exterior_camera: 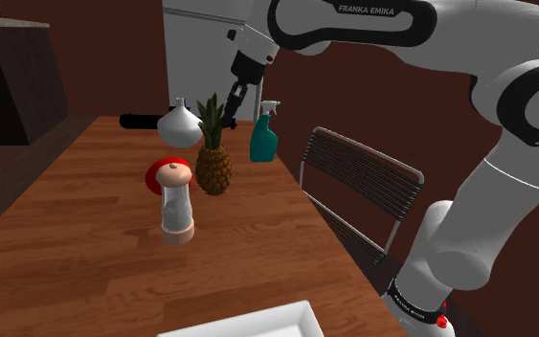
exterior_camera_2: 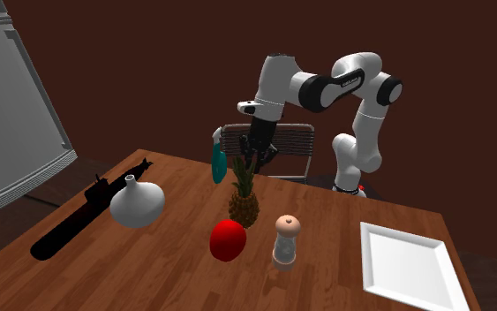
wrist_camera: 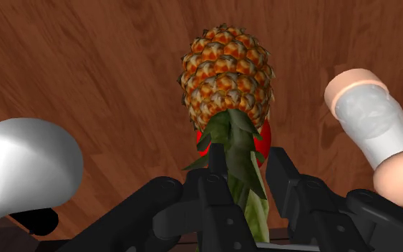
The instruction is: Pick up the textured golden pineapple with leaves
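Note:
The golden-brown textured pineapple stands upright on the wooden table, its green leaves pointing up. My black gripper hangs just above it, at the leaf tips. In the wrist view the fingers stand apart, one on each side of the leaf tuft, which rises between them. The fruit's base rests on the table.
Close around the pineapple are a white vase, a clear shaker, a red round object and a teal spray bottle. A long black object, a white plate and a chair lie further out.

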Controlling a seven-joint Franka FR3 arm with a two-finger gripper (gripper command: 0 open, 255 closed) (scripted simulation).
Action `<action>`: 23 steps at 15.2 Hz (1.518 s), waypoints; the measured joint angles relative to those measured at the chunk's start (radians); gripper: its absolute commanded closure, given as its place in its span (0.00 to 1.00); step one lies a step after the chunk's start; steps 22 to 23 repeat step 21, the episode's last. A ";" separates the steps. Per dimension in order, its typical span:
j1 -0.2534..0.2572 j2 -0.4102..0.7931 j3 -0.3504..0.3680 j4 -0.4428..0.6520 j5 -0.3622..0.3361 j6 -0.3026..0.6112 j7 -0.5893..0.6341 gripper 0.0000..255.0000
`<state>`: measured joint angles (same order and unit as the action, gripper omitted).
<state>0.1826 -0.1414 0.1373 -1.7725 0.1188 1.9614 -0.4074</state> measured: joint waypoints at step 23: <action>0.000 0.063 0.001 0.267 -0.015 -0.207 0.025 1.00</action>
